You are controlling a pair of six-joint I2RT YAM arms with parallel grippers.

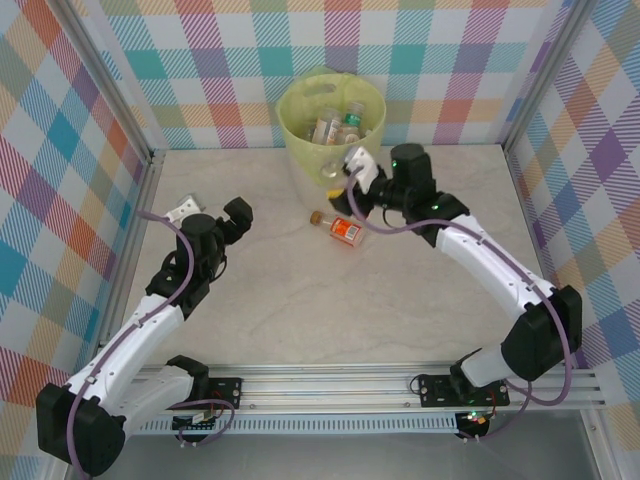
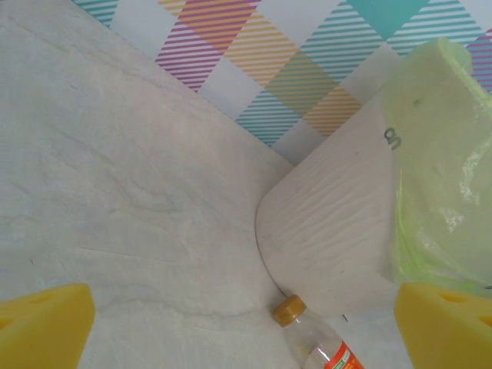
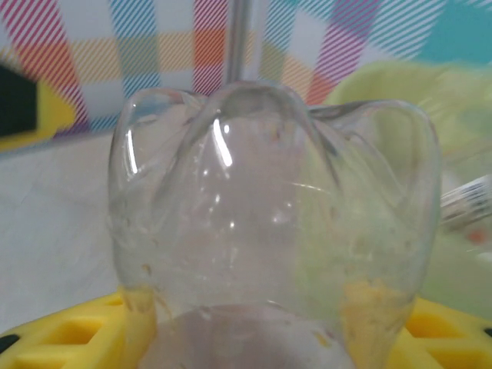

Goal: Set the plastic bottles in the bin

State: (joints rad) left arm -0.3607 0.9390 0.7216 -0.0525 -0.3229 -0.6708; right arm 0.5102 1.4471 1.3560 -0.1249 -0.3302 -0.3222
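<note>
**Top view.** The bin (image 1: 298,148), lined with a yellow-green bag (image 2: 438,154), stands at the far middle of the tabletop (image 1: 300,300), close to the checked far wall. Several plastic bottles (image 1: 335,125) already lie inside it.

The right gripper (image 1: 360,167) sits at the near right rim of the bin. Its jaws are closed on a clear bottle (image 3: 269,231), at about the level of the rim. The right wrist view looks straight at this bottle's lobed base. The yellow pads (image 3: 77,330) show below the base on both sides, and the green bag is at the right behind it.

One more bottle, here called the lying bottle (image 1: 343,230), rests on its side on the tabletop. It is just near of the bin and below the right gripper, and neither arm touches it. It has an orange label, and its brown-gold cap (image 2: 290,309) points left and slightly far. In the left wrist view the cap lies close to the foot of the bin's cream wall (whether the two touch cannot be told).

The left gripper (image 1: 236,220) is over the left middle of the tabletop, well apart from the bin and to the left of the lying bottle. Its jaws stand wide and hold nothing. The yellow fingers (image 2: 42,327) show at the lower corners of the left wrist view, with tabletop and the upper part of the lying bottle between them.
</note>
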